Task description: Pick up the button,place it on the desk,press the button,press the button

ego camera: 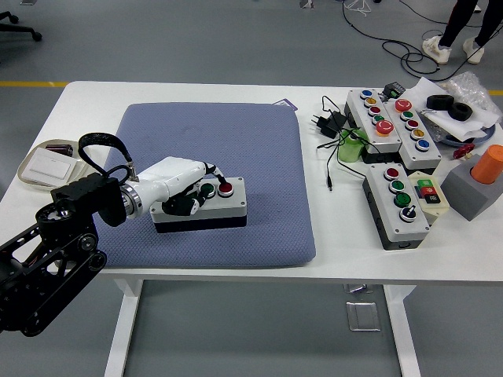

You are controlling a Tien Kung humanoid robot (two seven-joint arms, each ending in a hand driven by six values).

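Left hand (187, 191) low over the button box (201, 205), left of centre in the frame. The box sits flat on the blue-grey pad (212, 141), near the pad's lower edge, red button (225, 187) and a green one (207, 188) showing on its top face.

Black fingers (206, 172) curled down over the box's left half, tips at or just beside the green button; whether one is actually bearing on a button I cannot tell from here. Nothing is clamped: the hand lies on top of the box, not around it.

Right arm nowhere in the frame.

Reading: the carrying part looks done, box already set down; this is a pressing step. Which of the two presses, cannot say.

Next move, as I judge it: one fingertip straight down on a button cap, the others kept clear of the neighbouring cap, and no sideways push, since the box could slide on the soft pad.

Right side of the table: more control boxes (397, 204), cables, an orange cylinder (488, 163). A small tray (35, 180) at the left edge
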